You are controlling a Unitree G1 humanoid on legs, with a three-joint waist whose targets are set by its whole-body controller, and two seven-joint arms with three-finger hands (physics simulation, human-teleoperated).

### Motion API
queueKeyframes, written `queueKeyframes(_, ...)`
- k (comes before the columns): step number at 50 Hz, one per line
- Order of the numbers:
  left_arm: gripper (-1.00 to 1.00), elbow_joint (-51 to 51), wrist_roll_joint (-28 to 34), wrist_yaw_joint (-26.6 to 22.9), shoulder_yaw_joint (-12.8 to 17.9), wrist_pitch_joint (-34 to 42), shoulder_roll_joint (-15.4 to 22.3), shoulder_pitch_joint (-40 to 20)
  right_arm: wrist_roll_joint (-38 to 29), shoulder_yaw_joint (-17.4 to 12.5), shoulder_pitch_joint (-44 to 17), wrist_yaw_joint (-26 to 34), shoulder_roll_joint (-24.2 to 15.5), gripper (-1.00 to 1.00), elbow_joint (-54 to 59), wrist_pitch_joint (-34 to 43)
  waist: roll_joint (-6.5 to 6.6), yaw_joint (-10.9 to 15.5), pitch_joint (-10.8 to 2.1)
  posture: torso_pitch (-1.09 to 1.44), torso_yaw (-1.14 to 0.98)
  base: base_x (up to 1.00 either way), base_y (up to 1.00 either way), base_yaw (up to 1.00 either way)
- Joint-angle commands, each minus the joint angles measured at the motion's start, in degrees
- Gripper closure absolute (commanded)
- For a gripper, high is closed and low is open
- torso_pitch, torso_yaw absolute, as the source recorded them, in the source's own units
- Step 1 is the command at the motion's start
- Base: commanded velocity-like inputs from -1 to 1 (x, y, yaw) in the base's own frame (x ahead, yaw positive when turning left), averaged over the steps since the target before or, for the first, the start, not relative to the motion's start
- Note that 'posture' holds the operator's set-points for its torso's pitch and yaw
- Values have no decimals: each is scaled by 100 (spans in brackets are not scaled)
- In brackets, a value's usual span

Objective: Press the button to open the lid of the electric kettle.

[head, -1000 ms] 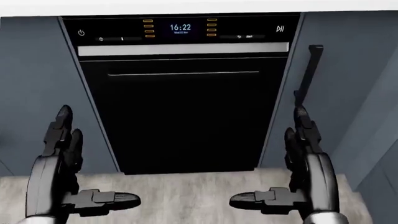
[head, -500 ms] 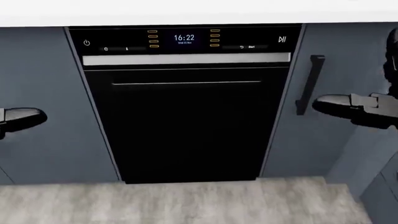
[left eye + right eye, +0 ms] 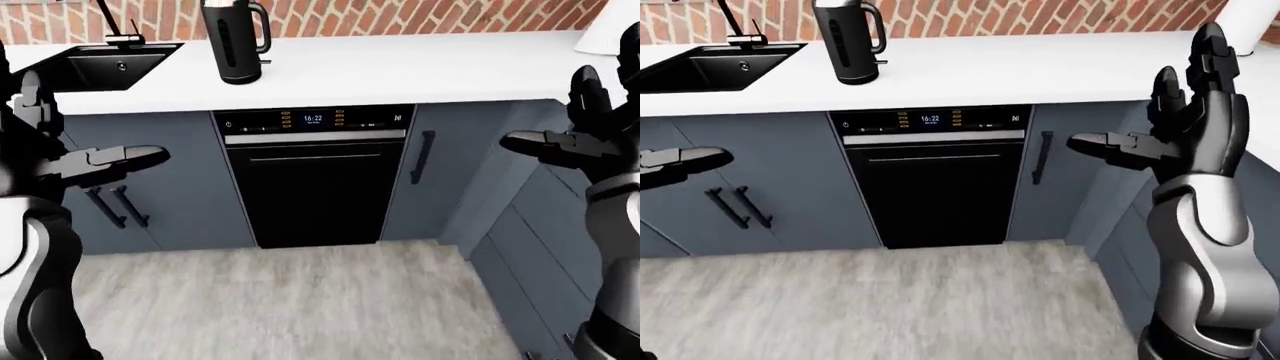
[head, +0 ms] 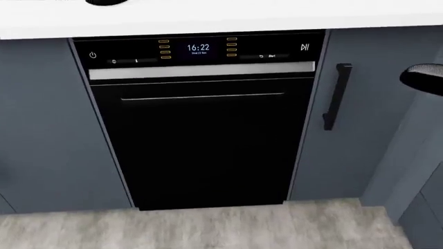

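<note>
- Left-eye view: electric kettle [image 3: 237,39] stands far on the counter [image 3: 400,71], right of the sink [image 3: 105,64].
- Your left hand [image 3: 75,154] and right hand [image 3: 1170,131]: fingers apart, empty, raised near you.

Place: a home kitchen | white countertop [image 3: 400,71] ran along a red brick wall [image 3: 420,15] | black sink [image 3: 105,67] with tap set into it | built-in black dishwasher [image 4: 201,129] with lit clock display | blue-grey cabinets [image 3: 770,195] with black handles | electric kettle [image 3: 845,41] stood on the counter | pale wood-look floor [image 3: 280,300]
</note>
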Motion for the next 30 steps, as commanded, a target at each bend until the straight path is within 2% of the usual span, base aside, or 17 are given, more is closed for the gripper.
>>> queueKeyframes(1, -100, -101, -17, -19, 44, -120, 106, -120, 8, -32, -107, -27, -67, -100, -94, -105, -18, -1, -71, 0, 0, 15, 0, 0)
queueKeyframes(4, -100, -115, -62, -14, 89, -81, 132, -133, 13, -5, -100, -39, -47, -100, -124, -76, 48, 1, -99, 0, 0, 15, 2, 0)
queueKeyframes(5, -100, -110, -73, -9, 101, -81, 141, -133, 5, 4, -88, -30, -42, -100, -118, -72, 103, -2, -102, 0, 0, 13, 2, 0)
queueKeyframes(6, -100, -109, -77, -7, 100, -88, 144, -125, 25, -9, -97, -35, -38, -100, -122, -53, 208, -22, -35, 0, 0, 0, 0, 0)
queueKeyframes(7, -100, -110, -76, -8, 96, -91, 146, -119, 29, -9, -97, -37, -38, -100, -132, -47, 305, -76, -169, 0, 0, 0, 0, 0)
queueKeyframes(9, -100, -120, -84, -2, 92, -84, 138, -107, 30, -1, -86, -28, -37, -100, -170, -37, 182, -89, -108, 0, 0, 0, 0, 0)
queueKeyframes(11, -100, -138, -110, 6, 113, -51, 152, -120, 36, -4, -93, -27, -41, -100, -188, -19, 131, -83, -156, 0, 0, 0, 0, 0)
queueKeyframes(15, -100, -131, -120, 0, 122, -63, 159, -104, 40, -3, -103, -29, -48, -100, -221, 15, 49, -42, -152, 0, 0, 0, 0, 0)
queueKeyframes(25, -100, -126, -134, 2, 133, -74, 178, -102, 21, 13, -100, -25, -40, -100, -271, 58, 24, 3, -150, 0, 0, 0, 0, 0)
queueKeyframes(26, -100, -128, -132, 2, 131, -75, 181, -100, 15, 12, -98, -20, -38, -100, -268, 58, 54, 0, -244, 0, 0, 0, 9, 0)
queueKeyframes(29, -100, -139, -144, 9, 139, -61, 189, -108, 12, 3, -103, -9, -40, -100, -271, 65, 58, 6, -182, 0, 0, 0, 14, 0)
queueKeyframes(30, -100, -140, -146, 10, 138, -61, 189, -106, 5, 6, -102, -5, -40, -100, -270, 60, 24, -3, -156, 0, 0, 0, 18, 0)
